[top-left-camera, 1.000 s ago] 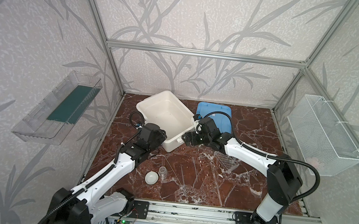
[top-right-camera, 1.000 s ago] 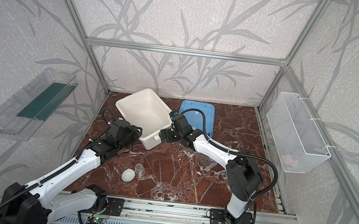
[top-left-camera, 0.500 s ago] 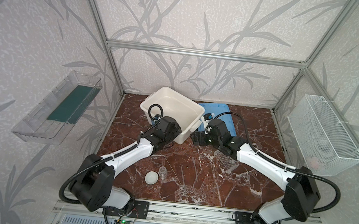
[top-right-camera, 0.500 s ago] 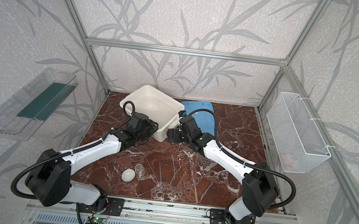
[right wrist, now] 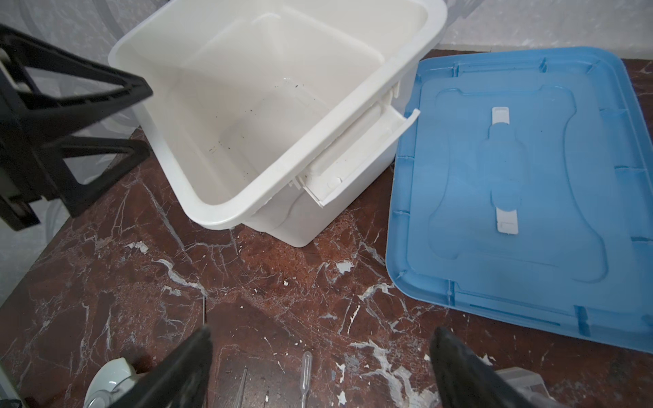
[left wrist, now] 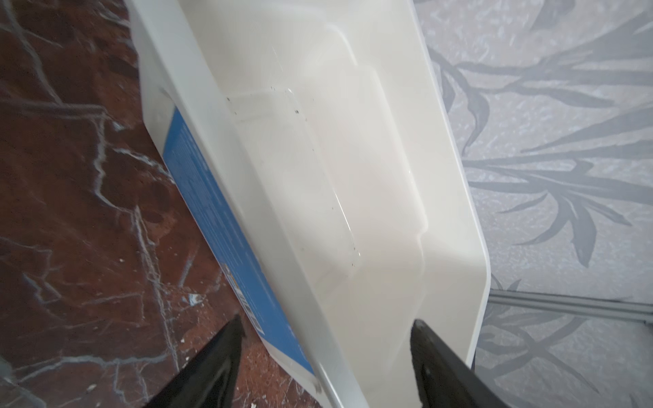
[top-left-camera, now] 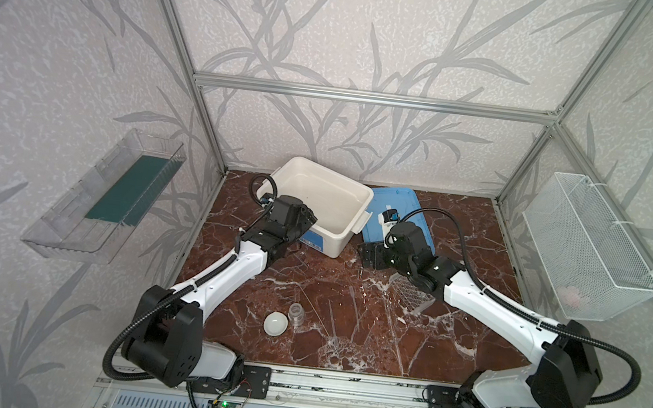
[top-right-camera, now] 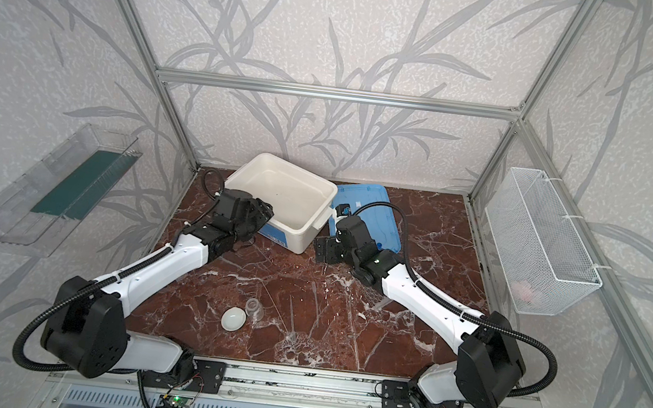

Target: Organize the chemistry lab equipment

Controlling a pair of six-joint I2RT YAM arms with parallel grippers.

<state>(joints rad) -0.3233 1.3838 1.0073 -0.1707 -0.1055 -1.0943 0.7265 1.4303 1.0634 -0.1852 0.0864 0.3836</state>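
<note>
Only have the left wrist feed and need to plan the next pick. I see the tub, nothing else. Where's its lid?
Observer: The blue lid lies flat on the table beside the white tub, on the tub's right in both top views.
Operator: Right gripper holding anything?
Observer: No. The right gripper is open and empty, near the tub's front corner.
Operator: Where's the small stuff?
Observer: The small white dish and clear jar sit side by side near the table's front, left of centre in a top view.
</note>
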